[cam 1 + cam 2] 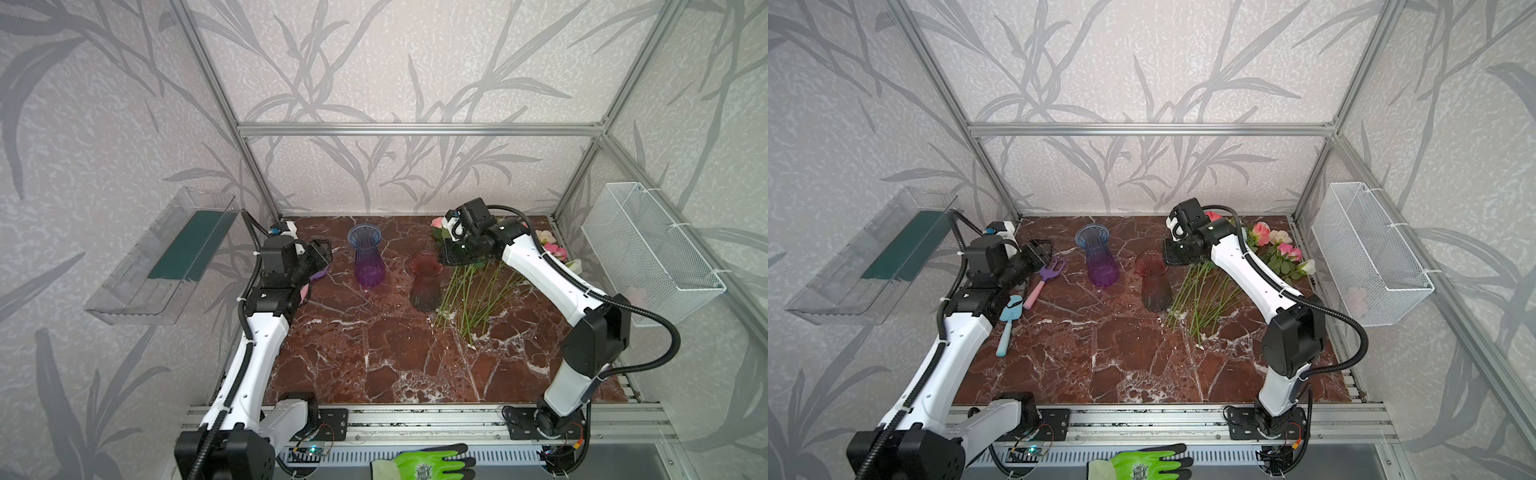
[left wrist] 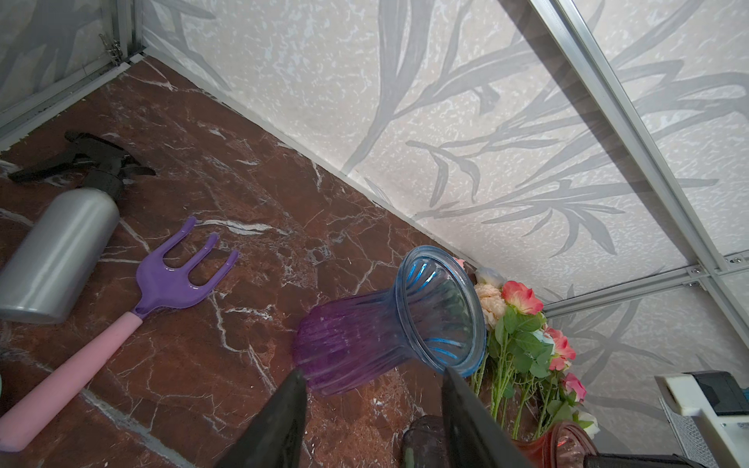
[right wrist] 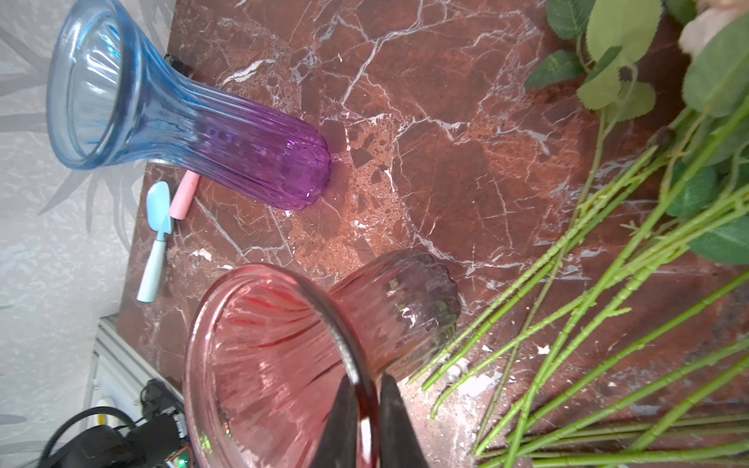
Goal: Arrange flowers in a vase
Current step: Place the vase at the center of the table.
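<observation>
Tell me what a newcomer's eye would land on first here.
Two ribbed glass vases stand upright on the marble table: a blue-to-purple vase and, to its right and nearer the front, a red vase whose rim the right gripper pinches. Right of the red vase, the flowers lie in a heap, heads at the back right corner and green stems fanned toward the front.

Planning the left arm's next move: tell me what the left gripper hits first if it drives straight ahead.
Probably the blue vase: the left gripper, open, points at its body, nothing seen between. How far is unclear.
</observation>
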Controlling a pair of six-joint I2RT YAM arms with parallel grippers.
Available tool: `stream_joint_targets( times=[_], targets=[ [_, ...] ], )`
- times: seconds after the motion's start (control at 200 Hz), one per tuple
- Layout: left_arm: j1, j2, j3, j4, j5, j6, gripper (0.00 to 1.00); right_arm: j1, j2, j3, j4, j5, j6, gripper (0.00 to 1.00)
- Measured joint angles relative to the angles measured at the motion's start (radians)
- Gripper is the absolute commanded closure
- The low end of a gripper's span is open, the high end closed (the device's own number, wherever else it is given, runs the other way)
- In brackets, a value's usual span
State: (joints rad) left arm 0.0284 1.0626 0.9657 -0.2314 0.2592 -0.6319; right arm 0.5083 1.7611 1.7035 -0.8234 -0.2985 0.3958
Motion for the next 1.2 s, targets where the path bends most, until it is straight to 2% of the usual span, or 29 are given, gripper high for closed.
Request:
stream_joint_targets(
  times=[0.1,0.355,0.72,0.95,1.02,1.09,1.2],
  targets=[
    [0.0,0.0,0.0,0.0,0.005,0.0,0.44,-0.002,0.0,-0.002,0.007,-0.014,0.0,1.0],
    [0.0,0.001,0.0,0.0,0.021,-0.001,0.4,-0.012,0.0,-0.006,0.021,-0.044,-0.002,0.67],
    [0.0,0.001,0.0,0.005,0.048,0.0,0.36,-0.015,-0.001,0.035,0.032,-0.057,-0.019,0.53],
    [0.0,-0.01,-0.001,0.051,0.092,0.001,0.34,-0.085,-0.064,0.068,0.035,-0.043,-0.036,0.55],
    [-0.002,-0.016,-0.002,0.077,0.123,0.0,0.35,-0.139,-0.113,0.043,0.058,-0.035,-0.047,0.64],
    [-0.015,-0.018,-0.002,0.104,0.155,0.0,0.35,-0.211,-0.176,-0.032,0.106,-0.024,-0.052,0.79],
    [-0.076,-0.018,-0.002,0.129,0.195,0.008,0.36,-0.304,-0.223,-0.181,0.176,0.003,-0.054,0.85]
  ],
)
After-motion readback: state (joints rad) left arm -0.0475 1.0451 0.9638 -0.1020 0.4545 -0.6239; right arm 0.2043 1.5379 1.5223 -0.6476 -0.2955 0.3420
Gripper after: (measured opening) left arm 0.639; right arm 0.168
